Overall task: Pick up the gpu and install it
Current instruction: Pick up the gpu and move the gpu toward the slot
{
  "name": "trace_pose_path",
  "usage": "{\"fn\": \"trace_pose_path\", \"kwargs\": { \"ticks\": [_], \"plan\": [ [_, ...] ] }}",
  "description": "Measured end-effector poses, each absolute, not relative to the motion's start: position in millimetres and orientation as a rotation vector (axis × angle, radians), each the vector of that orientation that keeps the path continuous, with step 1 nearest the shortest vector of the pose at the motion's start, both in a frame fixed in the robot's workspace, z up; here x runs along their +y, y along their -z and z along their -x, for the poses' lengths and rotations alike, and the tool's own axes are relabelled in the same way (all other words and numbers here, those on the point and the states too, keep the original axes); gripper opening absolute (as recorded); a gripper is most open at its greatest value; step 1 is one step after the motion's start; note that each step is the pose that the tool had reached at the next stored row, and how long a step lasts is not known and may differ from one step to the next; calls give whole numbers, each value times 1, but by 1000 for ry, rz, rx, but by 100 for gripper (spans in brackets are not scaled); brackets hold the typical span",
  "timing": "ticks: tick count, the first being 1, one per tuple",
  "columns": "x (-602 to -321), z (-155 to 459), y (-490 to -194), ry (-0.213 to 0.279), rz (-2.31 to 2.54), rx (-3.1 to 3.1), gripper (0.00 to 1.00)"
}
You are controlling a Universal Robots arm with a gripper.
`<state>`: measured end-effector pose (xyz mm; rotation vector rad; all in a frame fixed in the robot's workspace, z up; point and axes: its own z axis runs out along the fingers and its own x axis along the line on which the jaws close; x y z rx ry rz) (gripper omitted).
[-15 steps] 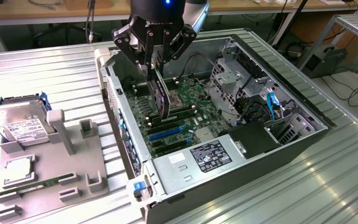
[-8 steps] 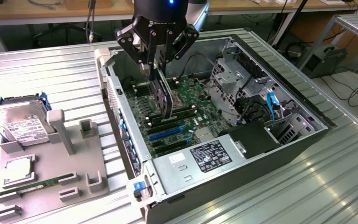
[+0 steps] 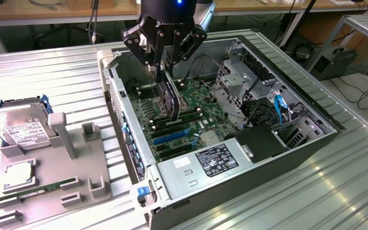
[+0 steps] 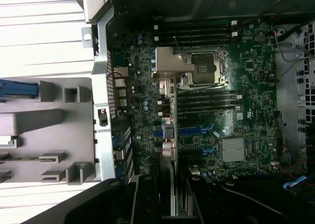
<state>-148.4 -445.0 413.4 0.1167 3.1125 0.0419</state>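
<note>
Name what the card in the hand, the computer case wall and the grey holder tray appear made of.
gpu: dark circuit board, matte, probably fibreglass laminate; thin flat edge.
Case wall: bare sheet metal, likely steel; silvery sheen, folded edges.
Holder tray: grey plastic, matte; moulded posts, perhaps printed.

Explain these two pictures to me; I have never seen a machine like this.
The black claw is the gripper at the end of a robot arm. One picture comes from a camera standing off the arm; the other from a camera on its wrist, looking down into the computer case, which lies open on a metal table. The gripper holds the gpu, a dark flat card, hanging down over the motherboard. On the exterior view's left, a grey tray carries a hard drive and a green RAM stick.
</note>
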Motion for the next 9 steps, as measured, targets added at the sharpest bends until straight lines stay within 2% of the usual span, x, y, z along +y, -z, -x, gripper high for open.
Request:
{"fn": "trace_pose_path", "kwargs": {
  "ticks": [9],
  "plan": [
    [-445,144,-413,-39,-117,3112,27]
  ]
}}
